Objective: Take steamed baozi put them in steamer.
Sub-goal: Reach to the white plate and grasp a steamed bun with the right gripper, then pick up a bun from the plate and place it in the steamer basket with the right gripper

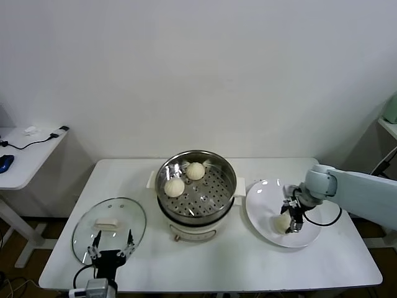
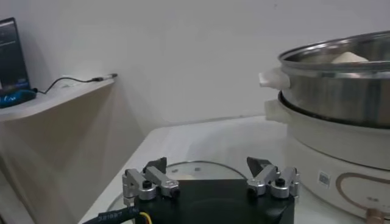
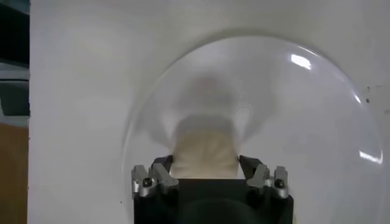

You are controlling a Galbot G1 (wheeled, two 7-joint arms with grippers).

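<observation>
Two steamed baozi (image 1: 174, 187) (image 1: 195, 171) lie on the perforated floor of the steamer (image 1: 231, 180), a shiny steel pot on a white base at the table's middle. One bun's top (image 2: 348, 57) shows over the steamer's rim (image 2: 341, 91) in the left wrist view. A third baozi (image 1: 283, 221) (image 3: 204, 152) rests on the white plate (image 1: 263, 198) (image 3: 292, 103) to the right. My right gripper (image 1: 291, 220) (image 3: 206, 163) is down on it, fingers closing around its sides. My left gripper (image 1: 111, 243) (image 2: 210, 167) stands open and idle at the front left, over the lid's near edge.
A round glass lid (image 1: 87, 233) (image 2: 195, 169) with a white handle (image 1: 105, 223) lies flat left of the steamer. A white side table (image 1: 25, 155) with a cable stands further left. The wall is close behind.
</observation>
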